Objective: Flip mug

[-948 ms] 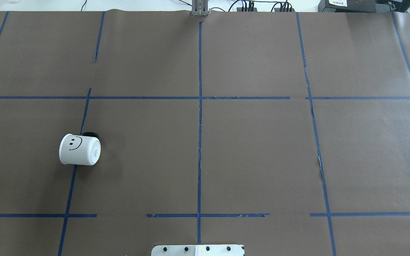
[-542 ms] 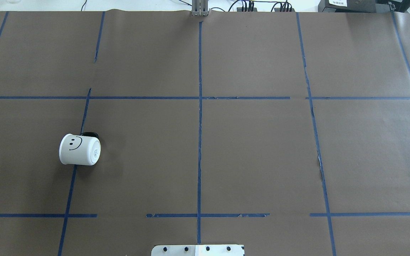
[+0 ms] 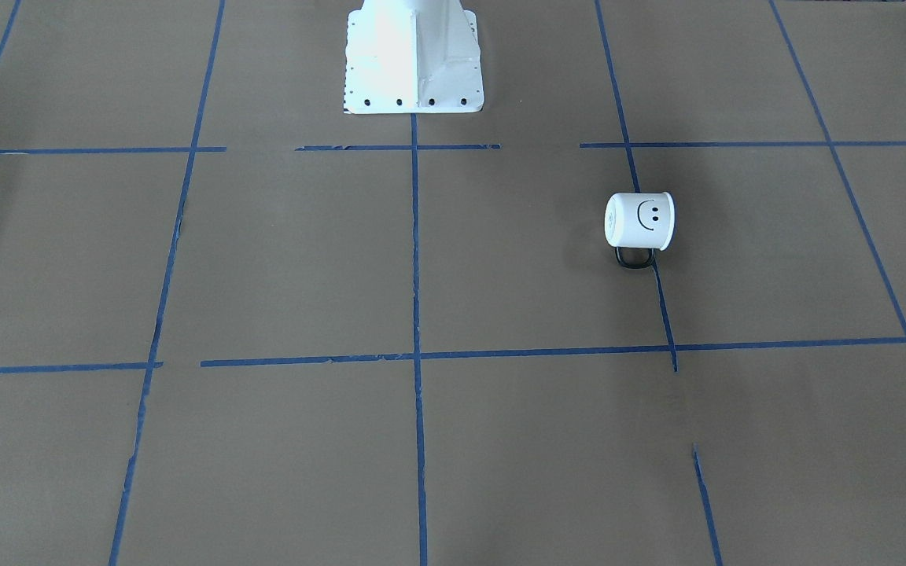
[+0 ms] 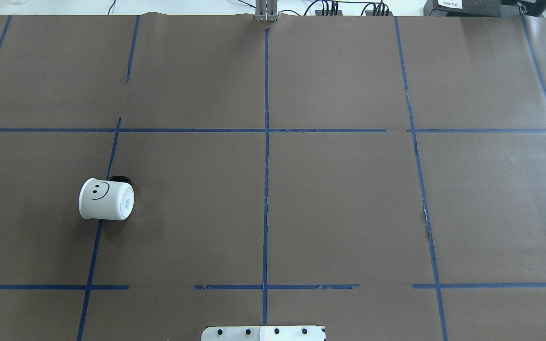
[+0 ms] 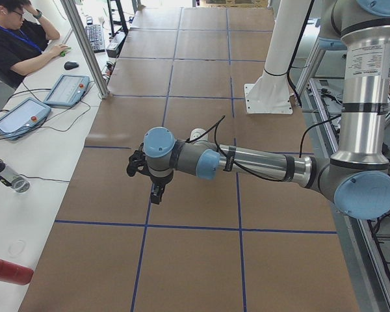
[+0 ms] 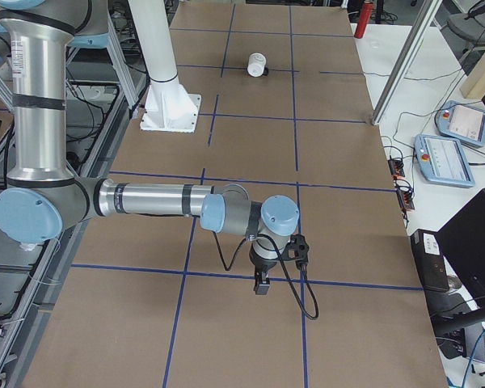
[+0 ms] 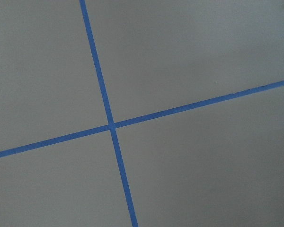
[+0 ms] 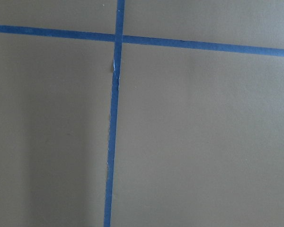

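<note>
In the front-facing view the mug [image 3: 640,222] lies on its side on the desk [image 3: 264,259], in the robot's left half. Its smiley faces up, its closed bottom points toward the desk's middle, and its black handle [image 3: 634,258] rests flat on the side away from the robot. It looks like thin enamel, so probably light, stiff and slick. The round wall may roll, though the handle should check that one way. A pinch across the wall near the rim, or on the handle, seems the surest hold. The overhead view sets the mug [image 4: 106,199] across a tape line [image 4: 94,255] and shows print on its bottom, but the body hides most of the handle, and no arm shows. In the left side view the left fingers [image 5: 156,194] hang over the desk near the mug [image 5: 196,134], which peeks out behind the forearm; I cannot tell how far open they are. In the right side view the right fingers [image 6: 262,284] are well apart from the mug [image 6: 257,65], and their opening cannot be told either. Both wrist views show only paper and crossed tape.
</note>
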Tool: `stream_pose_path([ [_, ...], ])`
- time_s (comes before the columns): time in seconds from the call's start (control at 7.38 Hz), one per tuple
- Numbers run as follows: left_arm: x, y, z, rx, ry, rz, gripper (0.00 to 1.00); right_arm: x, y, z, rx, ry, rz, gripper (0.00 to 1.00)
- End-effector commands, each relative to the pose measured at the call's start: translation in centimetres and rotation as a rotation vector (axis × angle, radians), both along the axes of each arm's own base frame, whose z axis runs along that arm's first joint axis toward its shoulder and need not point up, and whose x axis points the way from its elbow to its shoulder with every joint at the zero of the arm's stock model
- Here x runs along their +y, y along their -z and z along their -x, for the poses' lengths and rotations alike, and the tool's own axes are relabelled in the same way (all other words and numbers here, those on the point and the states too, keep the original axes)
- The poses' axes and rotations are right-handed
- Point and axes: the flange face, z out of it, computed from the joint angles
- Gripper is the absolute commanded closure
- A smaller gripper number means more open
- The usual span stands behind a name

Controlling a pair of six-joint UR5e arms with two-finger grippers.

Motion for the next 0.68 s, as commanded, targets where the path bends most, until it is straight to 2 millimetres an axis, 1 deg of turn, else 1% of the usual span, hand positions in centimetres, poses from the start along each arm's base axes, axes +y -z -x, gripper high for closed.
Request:
stream_pose_path([
  [0.0, 1.4, -0.2, -5.2, 0.002, 0.158, 0.017, 0.00, 0.0, 0.0, 0.0, 0.000, 0.000, 0.000, 0.00],
  [0.14, 3.7, -0.8, -7.4, 0.049, 0.186, 0.026, 0.00, 0.0, 0.0, 0.0, 0.000, 0.000, 0.000, 0.00],
  [0.27, 5.8, -1.4, -8.8, 0.087, 0.216, 0.033, 0.00, 0.0, 0.0, 0.0, 0.000, 0.000, 0.000, 0.00],
  [0.41, 7.8, -1.8, -11.3, 0.119, 0.251, 0.041, 0.00, 0.0, 0.0, 0.0, 0.000, 0.000, 0.000, 0.00],
  [0.54, 9.5, -2.2, -12.8, 0.137, 0.270, 0.032, 0.00, 0.0, 0.0, 0.0, 0.000, 0.000, 0.000, 0.00],
])
